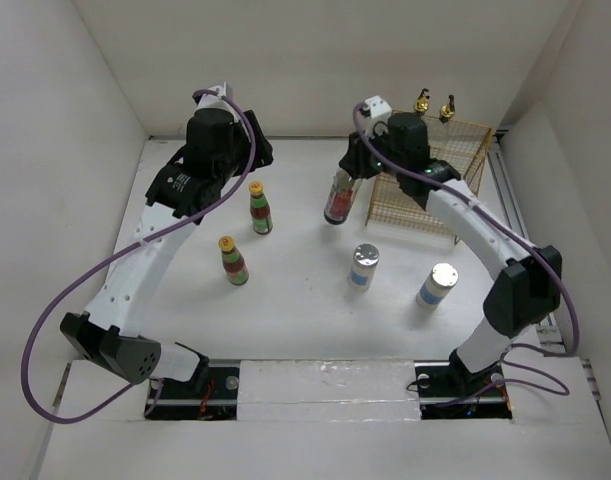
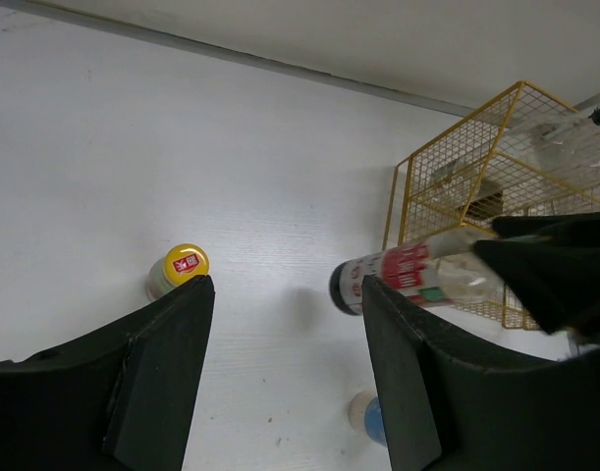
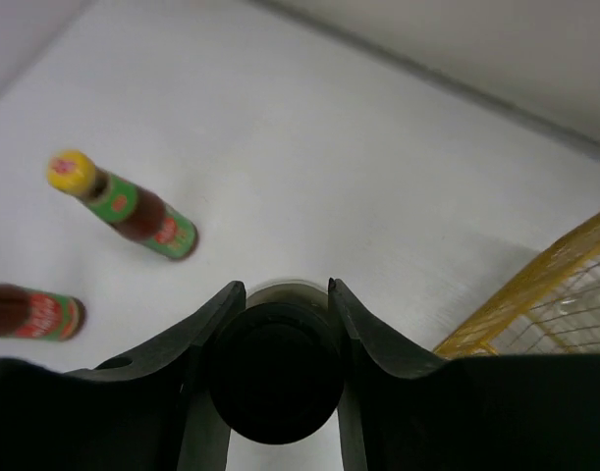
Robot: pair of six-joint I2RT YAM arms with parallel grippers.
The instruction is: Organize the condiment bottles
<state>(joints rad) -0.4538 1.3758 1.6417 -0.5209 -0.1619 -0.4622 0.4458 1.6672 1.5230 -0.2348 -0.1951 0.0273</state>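
My right gripper (image 1: pixel 353 166) is shut on the black cap (image 3: pixel 273 368) of the dark red-labelled bottle (image 1: pixel 337 203). It holds the bottle tilted above the table, just left of the gold wire basket (image 1: pixel 465 150). The bottle also shows in the left wrist view (image 2: pixel 398 275). My left gripper (image 2: pixel 285 324) is open and empty, high at the back left (image 1: pixel 220 140). Two yellow-capped sauce bottles (image 1: pixel 260 208) (image 1: pixel 233 260) stand left of centre. Two blue-banded shakers (image 1: pixel 363 266) (image 1: pixel 437 285) stand right of centre. Two gold-topped cruets (image 1: pixel 422 100) (image 1: pixel 447 107) stand in the basket.
The basket stands at the back right, near the right wall (image 1: pixel 575 150). White walls close the table at the back and both sides. A bare stretch of table (image 1: pixel 305 310) lies in front of the bottles.
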